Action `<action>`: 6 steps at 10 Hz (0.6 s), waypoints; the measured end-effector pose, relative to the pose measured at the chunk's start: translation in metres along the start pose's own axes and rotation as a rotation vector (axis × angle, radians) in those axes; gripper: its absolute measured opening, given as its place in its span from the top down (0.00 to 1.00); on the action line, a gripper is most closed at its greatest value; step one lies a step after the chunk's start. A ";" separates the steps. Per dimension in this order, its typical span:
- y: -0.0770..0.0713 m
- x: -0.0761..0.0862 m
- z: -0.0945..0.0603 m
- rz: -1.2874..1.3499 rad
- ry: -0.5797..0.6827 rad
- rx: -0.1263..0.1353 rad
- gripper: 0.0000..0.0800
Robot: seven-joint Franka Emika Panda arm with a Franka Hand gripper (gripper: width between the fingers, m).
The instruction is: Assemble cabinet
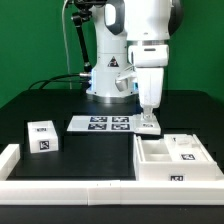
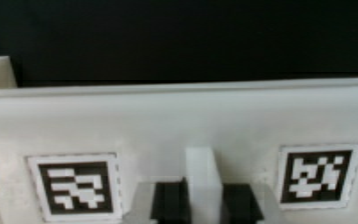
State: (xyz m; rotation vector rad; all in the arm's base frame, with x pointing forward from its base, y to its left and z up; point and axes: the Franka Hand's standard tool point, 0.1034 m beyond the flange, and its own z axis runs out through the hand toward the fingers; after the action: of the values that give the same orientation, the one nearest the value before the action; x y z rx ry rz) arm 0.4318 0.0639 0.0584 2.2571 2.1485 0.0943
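Starting at the desk's [image 1: 100, 158] near edge, the cabinet [image 1: 160, 172] lies in the near corner on the exterior view's right, compartments up. A small tagged block [image 1: 42, 136] sits toward the opposite edge. Farther back, by the marker board [image 1: 100, 124], the jaws hang low, straddling a rib [image 2: 202, 175] on a tagged white part [image 2: 176, 120]. They pinch it. This looks like an early pick-up, which needs a square, firm squeeze before lifting.

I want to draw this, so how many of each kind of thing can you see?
Robot arm: 1
Cabinet: 1
Small white tagged block: 1
Marker board: 1
White rail along the front: 1
Tagged piece at the end effector: 1
Total: 6, or 5 if that piece belongs to the cabinet
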 end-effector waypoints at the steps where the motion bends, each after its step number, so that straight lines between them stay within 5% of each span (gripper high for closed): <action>1: 0.001 -0.002 0.002 -0.009 0.001 0.002 0.92; 5: 0.004 -0.001 0.004 -0.007 0.007 -0.001 0.92; 6: 0.004 0.002 0.003 -0.004 0.022 -0.024 0.92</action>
State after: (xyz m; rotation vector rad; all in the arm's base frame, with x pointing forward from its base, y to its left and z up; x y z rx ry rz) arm 0.4365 0.0655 0.0553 2.2488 2.1507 0.1444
